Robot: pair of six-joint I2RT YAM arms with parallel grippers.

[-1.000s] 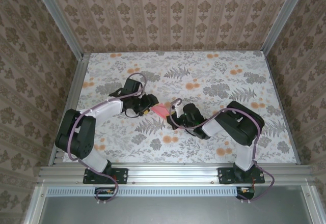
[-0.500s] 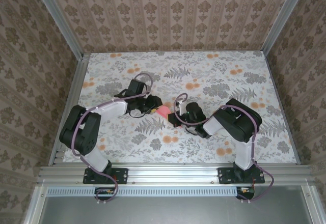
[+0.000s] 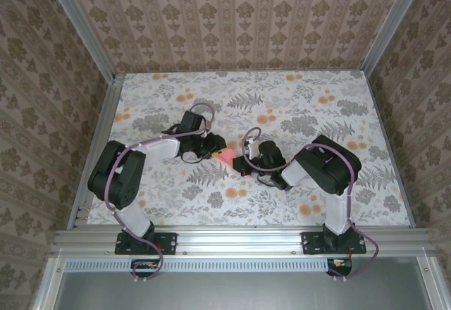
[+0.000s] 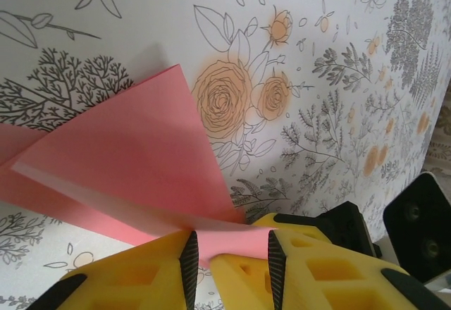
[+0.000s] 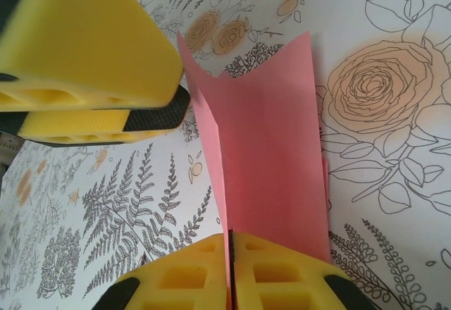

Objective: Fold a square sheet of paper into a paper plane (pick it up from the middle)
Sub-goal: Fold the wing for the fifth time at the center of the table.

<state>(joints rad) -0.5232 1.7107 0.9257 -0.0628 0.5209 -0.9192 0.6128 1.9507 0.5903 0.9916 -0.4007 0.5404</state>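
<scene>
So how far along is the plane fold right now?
Early stage. Done: the sheet of paper carries at least one crease, with one layer lying over another. In hand: the right gripper is shut on its edge, holding part of it upright above the table; the left gripper is at the raised edge close by, jaws apart. Left: no slim dart shape shows yet, so the wing folds remain.
</scene>
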